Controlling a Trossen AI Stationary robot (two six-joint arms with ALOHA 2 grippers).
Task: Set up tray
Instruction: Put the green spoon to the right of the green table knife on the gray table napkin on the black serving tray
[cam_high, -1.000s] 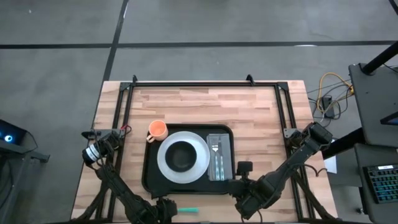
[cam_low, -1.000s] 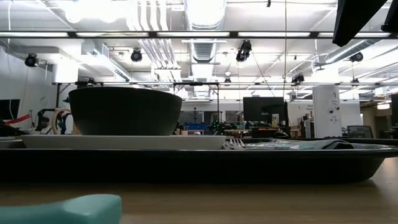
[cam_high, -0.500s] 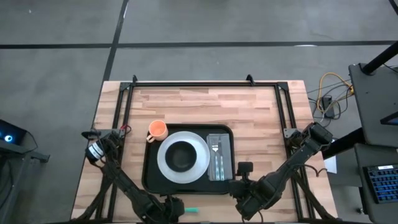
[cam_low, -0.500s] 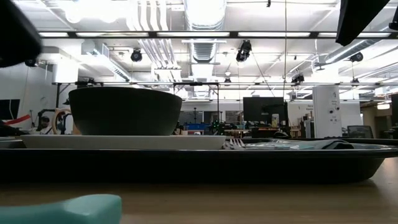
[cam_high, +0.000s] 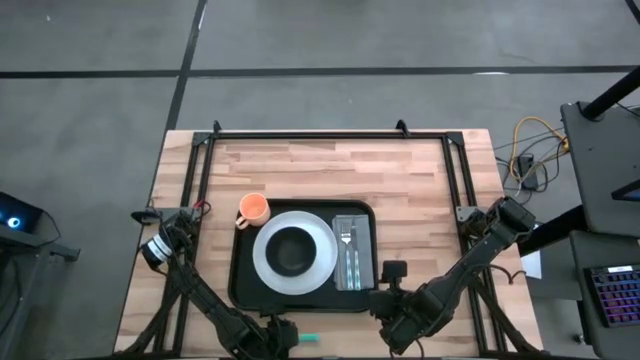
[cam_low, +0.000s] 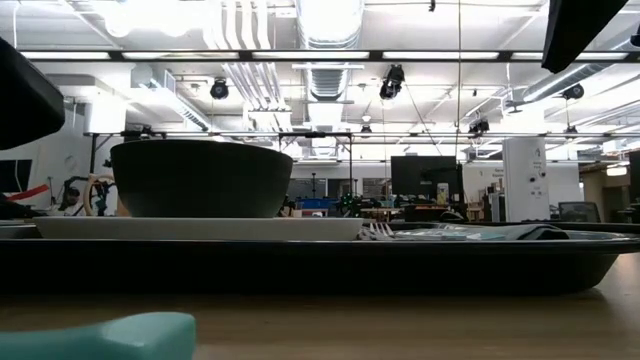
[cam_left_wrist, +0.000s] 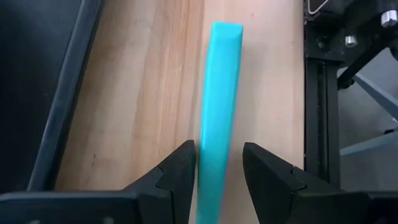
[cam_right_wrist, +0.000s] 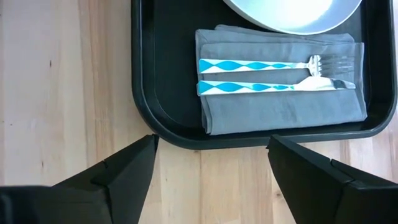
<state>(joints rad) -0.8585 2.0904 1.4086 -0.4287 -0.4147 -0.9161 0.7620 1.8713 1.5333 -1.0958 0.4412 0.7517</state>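
The black tray (cam_high: 242, 272) lies mid-table. On it rests a white plate (cam_high: 318, 262) carrying a dark bowl (cam_high: 292, 250), and a grey napkin (cam_right_wrist: 280, 102) with a fork and a knife. An orange cup (cam_high: 253, 209) stands in the tray's far left corner. A long teal bar (cam_left_wrist: 219, 93) lies flat on the wood near the table's near edge. My left gripper (cam_left_wrist: 219, 149) is open, low over the bar's near end with one finger on each side. My right gripper (cam_right_wrist: 211, 140) is open wide above the tray's near rim (cam_right_wrist: 205, 140), by the napkin. My left gripper straddles the teal bar's end (cam_left_wrist: 214, 168), coming along the bar's length. The gaps between the fingers (cam_left_wrist: 180, 168) and the bar are very narrow, and I cannot tell whether they touch it. The bar lies flat on the table.
Black frame rails (cam_high: 200, 180) run along the table's left, right and far sides. In the left wrist view a rail (cam_left_wrist: 314, 112) stands close beside the teal bar. Bare wood (cam_high: 330, 165) stretches between the tray and the far edge.
My left arm has shifted a little toward the table's right along the near edge, closer to the teal bar, and a dark part of it has come into the low view's upper left. The tray, plate, cup and right arm have kept still.
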